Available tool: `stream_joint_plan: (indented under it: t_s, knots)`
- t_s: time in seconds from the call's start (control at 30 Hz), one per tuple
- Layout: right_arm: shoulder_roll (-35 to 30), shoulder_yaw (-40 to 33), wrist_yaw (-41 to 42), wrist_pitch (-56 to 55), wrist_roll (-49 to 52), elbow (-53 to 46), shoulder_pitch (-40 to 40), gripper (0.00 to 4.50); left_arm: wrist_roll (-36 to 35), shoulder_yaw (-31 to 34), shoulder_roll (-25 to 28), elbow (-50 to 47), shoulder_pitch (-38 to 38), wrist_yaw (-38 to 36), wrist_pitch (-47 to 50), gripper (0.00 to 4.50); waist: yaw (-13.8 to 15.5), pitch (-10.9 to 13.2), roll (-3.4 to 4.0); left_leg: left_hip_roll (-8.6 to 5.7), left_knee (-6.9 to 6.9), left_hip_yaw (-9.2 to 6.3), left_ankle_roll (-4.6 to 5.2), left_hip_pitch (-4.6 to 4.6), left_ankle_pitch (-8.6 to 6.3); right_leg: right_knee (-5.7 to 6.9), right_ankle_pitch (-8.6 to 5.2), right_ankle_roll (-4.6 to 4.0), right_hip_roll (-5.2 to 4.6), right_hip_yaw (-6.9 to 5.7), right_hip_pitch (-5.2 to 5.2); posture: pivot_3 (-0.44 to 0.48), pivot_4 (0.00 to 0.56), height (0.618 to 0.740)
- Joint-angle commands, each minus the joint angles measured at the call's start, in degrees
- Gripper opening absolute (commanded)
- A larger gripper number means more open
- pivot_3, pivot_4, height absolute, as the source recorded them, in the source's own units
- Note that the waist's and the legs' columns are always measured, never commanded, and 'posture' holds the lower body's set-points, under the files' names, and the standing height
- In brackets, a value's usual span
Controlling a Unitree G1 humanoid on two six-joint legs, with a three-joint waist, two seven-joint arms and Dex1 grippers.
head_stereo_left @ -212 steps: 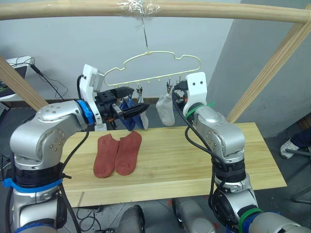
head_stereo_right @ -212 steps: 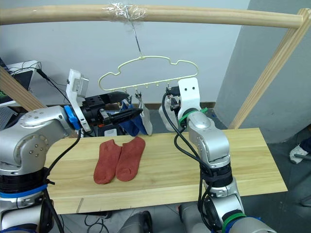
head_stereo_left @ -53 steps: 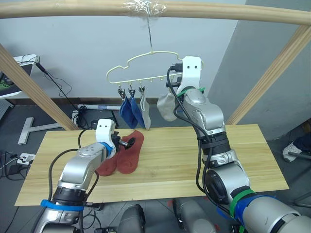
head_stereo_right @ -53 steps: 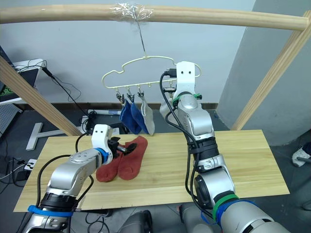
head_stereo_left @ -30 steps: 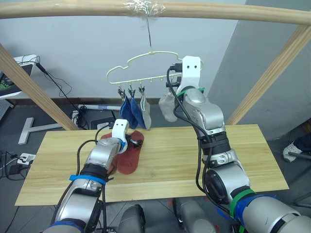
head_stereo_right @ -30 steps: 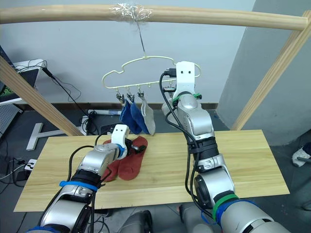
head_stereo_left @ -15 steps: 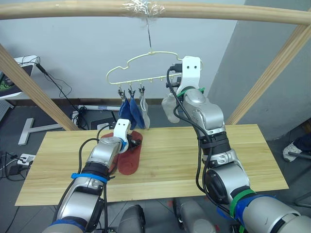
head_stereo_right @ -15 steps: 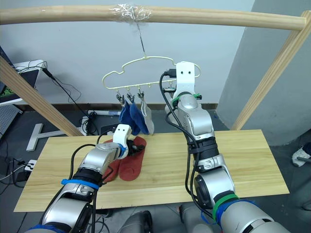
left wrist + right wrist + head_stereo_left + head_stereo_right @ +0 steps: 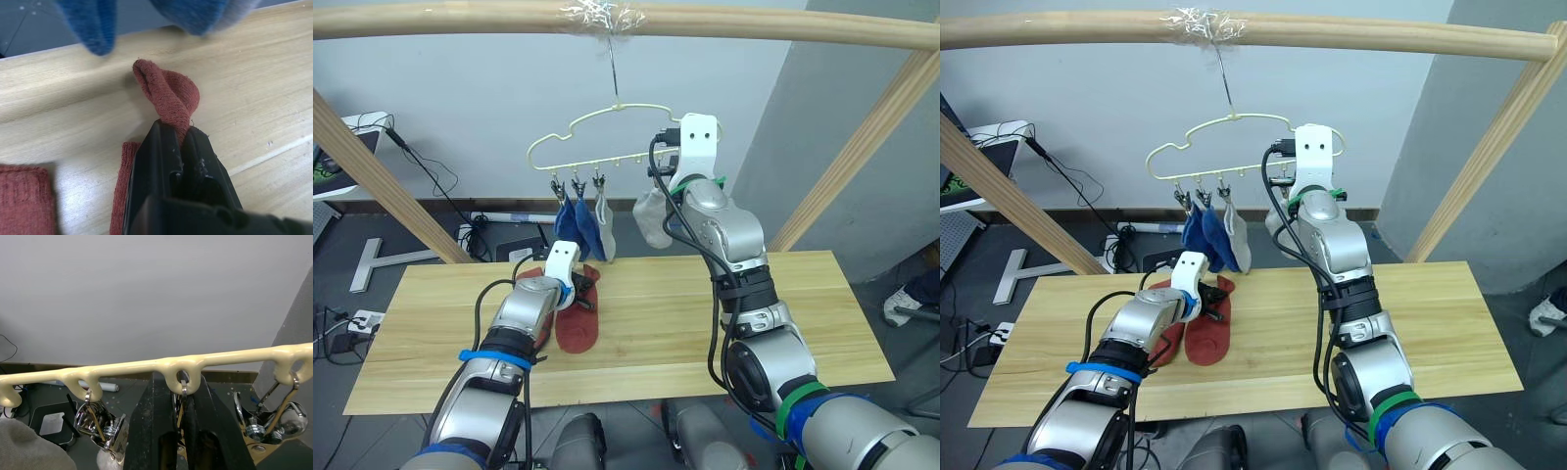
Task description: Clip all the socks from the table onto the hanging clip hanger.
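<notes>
- On the left half of the tabletop (image 9: pixel 705 323), the left pincer (image 9: pixel 182 147) is pressed together on the far end of one rust-red sock (image 9: pixel 578 318), pinching a fold of its knit.
- A second ago that sock lay flat. Now its far end is bunched and raised off the wood in the left wrist view, so the pick-up appears to have begun.
- Its long axis runs near to far, with the pinched end pointing away toward the hanger and the near end lying on the planks.
- Beside it, further left, the second rust-red sock (image 9: pixel 1163 338) lies partly under the left arm, with the same near-to-far lie.
- Above the far edge, the clip hanger (image 9: pixel 607 137) hangs from a wooden pole (image 9: pixel 460 18) by its hook, its bottom bar running left to right.
- Two blue socks (image 9: pixel 576 227) and a light grey sock (image 9: pixel 603 223) hang from the left clips, toes down. Another grey sock (image 9: pixel 651 220) hangs further right.
- Up at the bar, the right pincer (image 9: pixel 180 413) has shifted sideways since seconds ago and is now closed around a silver clip (image 9: pixel 181 404).
- Four socks are hung, so two remain by my count.
</notes>
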Motion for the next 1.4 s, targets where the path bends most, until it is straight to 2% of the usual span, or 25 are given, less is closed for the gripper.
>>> stream_joint_plan:
  t_s: [0.03,0.27,0.47,0.93,1.4]
  knots:
    - [0.29,-0.37,-0.07,-0.20,0.04,-2.47,-1.68,0.00,-1.90,0.15,-1.16,-4.07,1.36,-2.72,0.24,0.02,0.00,0.00,0.00,0.00,0.00,0.01,0.00,0.00,0.00,-0.01,0.00,0.00,0.00,0.01,0.00,-0.232,0.203,0.740]
    - [1.02,-1.16,0.40,1.28,1.12,-2.92,-1.98,0.00,-11.51,3.19,-3.79,-19.59,1.36,-8.93,5.44,0.02,0.03,0.00,0.00,0.01,-0.01,-0.03,0.00,-0.05,0.00,-0.03,0.00,0.00,0.00,0.00,-0.01,-0.233,0.203,0.740]
    - [1.42,-1.80,0.40,3.06,1.78,-3.97,-2.91,0.00,-14.64,3.52,-6.12,-23.10,-2.98,-8.49,6.34,0.02,0.01,0.00,0.00,-0.02,0.00,-0.01,0.00,-0.04,0.00,-0.05,0.00,0.00,0.11,0.02,0.00,-0.240,0.201,0.740]
    - [1.18,-2.69,0.03,4.30,2.53,-4.61,-4.25,0.00,-13.93,4.01,-10.77,-12.33,-13.72,-6.54,-0.06,0.02,-0.33,0.00,0.00,-0.04,-0.04,0.04,0.00,-0.06,0.00,-0.16,0.00,0.01,0.16,0.03,-0.01,-0.263,0.184,0.740]
    - [1.19,-2.64,0.01,4.28,2.53,-4.70,-4.07,0.00,-12.73,4.23,-12.76,-3.17,-18.43,-5.12,-6.57,0.02,-1.18,0.00,0.00,-0.04,-0.05,0.03,0.00,-0.08,0.00,-0.19,0.00,0.01,0.16,0.02,-0.01,-0.271,0.176,0.740]
